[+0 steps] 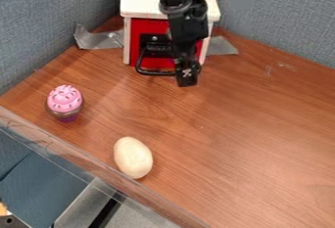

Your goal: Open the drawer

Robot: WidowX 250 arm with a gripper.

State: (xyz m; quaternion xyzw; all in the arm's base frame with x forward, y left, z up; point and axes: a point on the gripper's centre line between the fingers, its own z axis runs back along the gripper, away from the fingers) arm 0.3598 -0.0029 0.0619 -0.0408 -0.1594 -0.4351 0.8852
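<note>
Red and flat, the drawer front (147,27) sits in a pale box (138,4) at the back of the brown wood-grain bench (242,139), its black loop handle (155,73) jutting forward. The black robot hand (187,79) hangs at the handle's right end; whether they touch, or whether the hand is wide or narrow, I cannot tell. Silvery tape (98,39) lies beside the box. Nearer are a pink-topped toy cupcake (64,100) and a smooth cream egg-shaped object (133,157)
</note>
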